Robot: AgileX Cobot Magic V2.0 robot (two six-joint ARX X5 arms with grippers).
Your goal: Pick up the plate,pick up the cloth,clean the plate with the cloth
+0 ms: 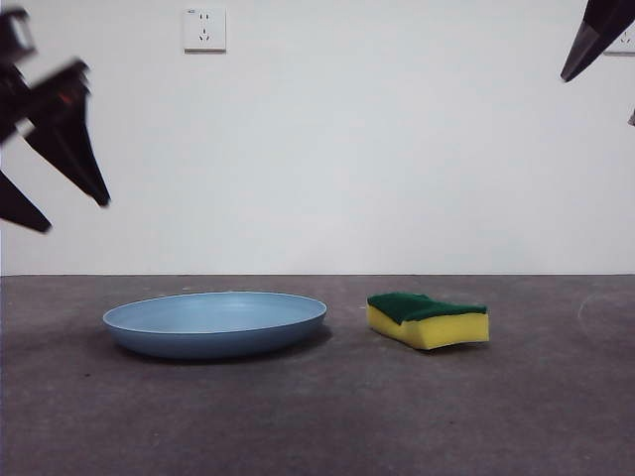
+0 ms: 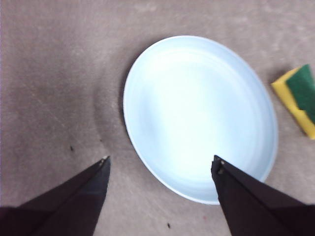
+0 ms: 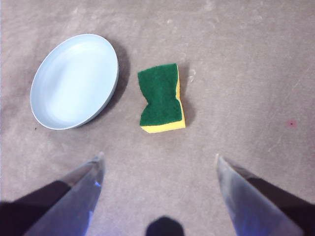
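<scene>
Your left gripper (image 2: pixel 160 164) hangs in the air with its jaws spread wide and nothing between them. The plate (image 2: pixel 199 115) lies flat on the grey table (image 2: pixel 54 73) directly beneath and a little ahead of those jaws; one jaw tip sits over the plate's near rim, the other over bare table just beside it. No contact yet. In the front view this gripper (image 1: pixel 64 193) shows blurred at the upper side edge, well above the plate (image 1: pixel 215 322).

Your right gripper (image 3: pixel 160 162) is also high and spread wide, holding nothing. The cloth (image 3: pixel 161 97), a yellow sponge with its green scouring face up, lies on the table ahead of the jaws, roughly centred between them and well clear of both tips. From this gripper the plate (image 3: pixel 74 81) is beyond the one jaw, off to the side, just beside the cloth but not touching it. In the front view only a black tip (image 1: pixel 595 40) shows at the opposite top corner.

The front view confirms the cloth (image 1: pixel 429 319) rests flat next to the plate, a narrow gap between them. A wall socket (image 1: pixel 204 29) sits on the white wall behind.
</scene>
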